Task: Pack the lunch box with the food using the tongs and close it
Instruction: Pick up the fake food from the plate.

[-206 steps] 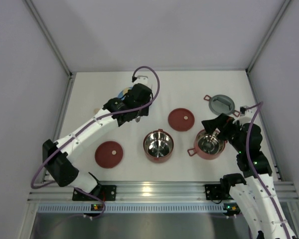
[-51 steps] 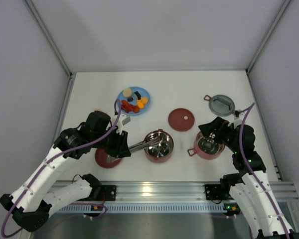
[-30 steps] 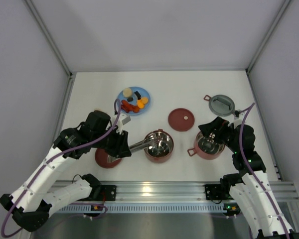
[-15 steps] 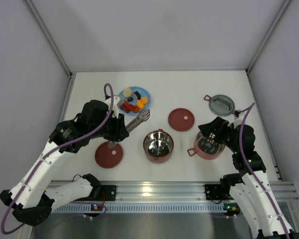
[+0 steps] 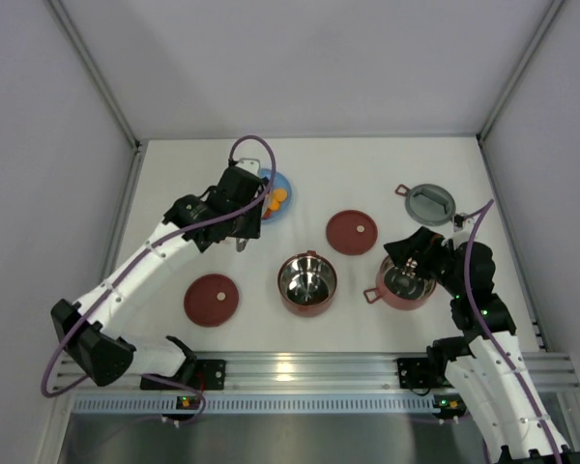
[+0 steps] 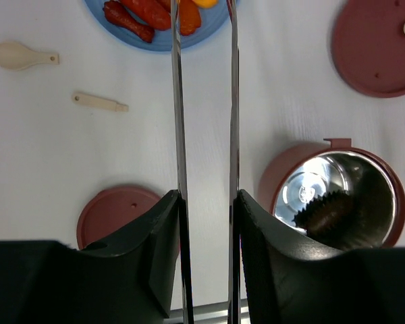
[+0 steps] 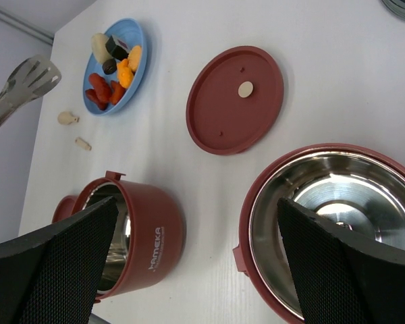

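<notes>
As seen from the left wrist: left pincer (image 6: 206, 202) pinching the tongs (image 6: 177, 101), black fingers (image 6: 155, 256) pressed against the outside of each thin silver arm. Tong arms nearly parallel with a narrow gap between them, passing left of the middle bowl (image 6: 273, 179) and crossing the blue plate (image 6: 206, 37), tips cut off by the top edge. Red and orange food (image 6: 148, 10) on that plate, beyond the middle bowl and to its left. One dark ridged reflection (image 6: 320, 212) inside the middle bowl, against shiny steel. Left lid (image 6: 115, 212), flat and maroon, on the white table (image 6: 54, 155) left of the middle bowl. Far lid (image 6: 385, 40) beyond that bowl, slightly right. Two small beige bits (image 6: 17, 55) on the table, well left of the middle bowl.

From the right wrist: right pincer (image 7: 197, 206) spread wide, gripping nothing. Right bowl (image 7: 331, 148) just right of the middle bowl, steel inside showing. Slotted tong tips raised in the air, beyond the middle bowl and to its left. Pale, black, orange and red pieces on the plate.

From above: left arm (image 5: 155, 261) stretched over the plate, hiding most of it, tongs largely hidden beneath. Right pincer above the right bowl. Grey top lid (image 5: 431, 203) with red handles, beyond and right of the middle bowl. Both maroon lids flat on the table, off the bowls.
</notes>
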You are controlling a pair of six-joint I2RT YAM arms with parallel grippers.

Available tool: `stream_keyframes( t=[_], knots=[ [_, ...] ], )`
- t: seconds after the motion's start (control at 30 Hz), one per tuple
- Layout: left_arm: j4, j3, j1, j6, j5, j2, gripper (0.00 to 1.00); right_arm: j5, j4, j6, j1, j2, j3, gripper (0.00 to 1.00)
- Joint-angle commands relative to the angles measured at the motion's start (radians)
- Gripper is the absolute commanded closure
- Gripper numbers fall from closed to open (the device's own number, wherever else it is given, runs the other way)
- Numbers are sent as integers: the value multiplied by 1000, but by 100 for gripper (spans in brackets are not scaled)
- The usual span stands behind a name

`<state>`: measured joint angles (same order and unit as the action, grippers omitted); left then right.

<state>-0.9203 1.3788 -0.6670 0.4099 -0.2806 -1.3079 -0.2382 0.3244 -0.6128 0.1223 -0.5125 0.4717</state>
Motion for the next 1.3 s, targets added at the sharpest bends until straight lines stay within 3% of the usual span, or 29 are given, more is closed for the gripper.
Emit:
stream_keyframes(
  t=[0.0,0.17,0.47,0.8,1.27],
  knots=[
    [77,68,-2,17,-110,-42,57,-18,-48,8,-12,8,45,1],
    [58,75,3,30,-172,-114,56,-24,-44,10,-13,14,45,1],
    [66,40,46,35,-157,-192,57,-32,-44,10,-12,25,30,1],
    [124,-21,127,15,-63,-232,57,-33,-41,13,-12,25,24,1],
    [141,-21,152,10,-38,-303,58,-32,-36,27,-13,26,19,1]
  ],
)
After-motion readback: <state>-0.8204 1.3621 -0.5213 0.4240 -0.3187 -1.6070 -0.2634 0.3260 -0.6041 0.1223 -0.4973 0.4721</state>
